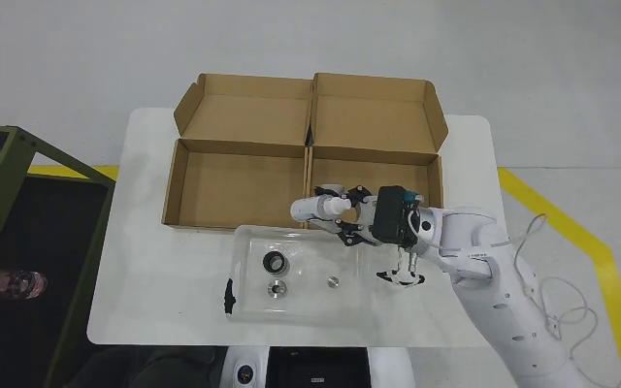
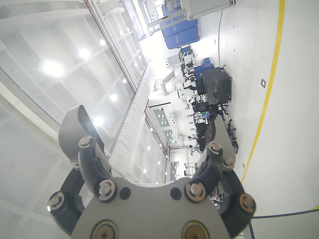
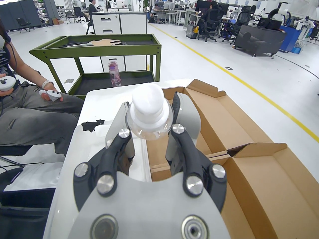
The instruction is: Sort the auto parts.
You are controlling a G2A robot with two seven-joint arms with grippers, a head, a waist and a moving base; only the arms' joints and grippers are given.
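Observation:
My right gripper (image 1: pixel 343 212) (image 3: pixel 149 125) is shut on a white plastic part with a clear collar (image 1: pixel 316 207) (image 3: pixel 149 111). It holds the part above the near rim of the cardboard boxes, about where the left box (image 1: pixel 238 186) meets the right box (image 1: pixel 412 177). A clear tray (image 1: pixel 301 308) lies in front of the boxes. In it are a black ring (image 1: pixel 276 262), a small metal piece (image 1: pixel 277 288) and a small metal disc (image 1: pixel 333 282). My left gripper (image 2: pixel 147 123) is open, points roughly level across the room, and holds nothing.
Both boxes (image 3: pixel 249 155) stand with lids folded back at the far side of the white table (image 1: pixel 146 242). A black scrap (image 1: pixel 229 296) sits at the tray's left end. A green cart (image 1: pixel 39 194) (image 3: pixel 99 50) with a bottle (image 3: pixel 114 74) stands left of the table.

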